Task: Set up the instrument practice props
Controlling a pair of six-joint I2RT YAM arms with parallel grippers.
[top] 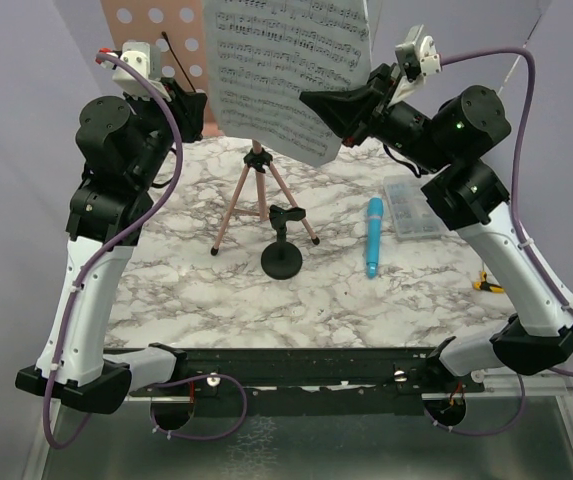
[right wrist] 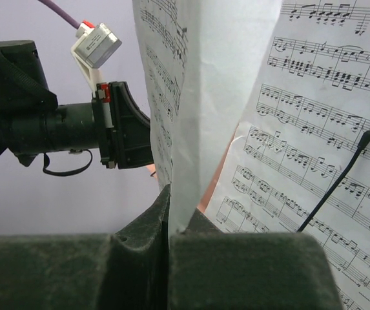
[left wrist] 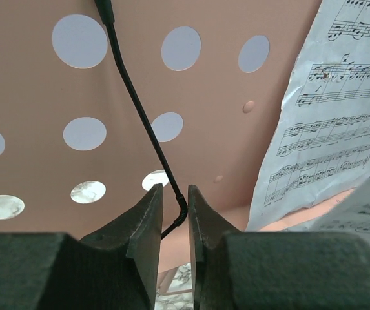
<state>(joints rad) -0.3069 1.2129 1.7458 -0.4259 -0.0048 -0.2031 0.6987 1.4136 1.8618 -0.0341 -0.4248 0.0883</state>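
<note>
Pinching limp white paper music page (right wrist: 217,97), right claw (right wrist: 170,208) clamped on its edge; likely tears easily. Left claw (left wrist: 175,194) ajar astride black wire (left wrist: 139,110).

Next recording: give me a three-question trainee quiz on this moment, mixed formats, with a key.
1. True or false: the microphone sits in the mic stand.
2. The right gripper is shut on: A) a sheet page B) a tripod leg C) the clear box.
3. What thin thing runs between the left gripper's fingers?
Key: 1. False; it lies on the table, right of the mic stand. 2. A. 3. The music stand's black wire arm.
</note>
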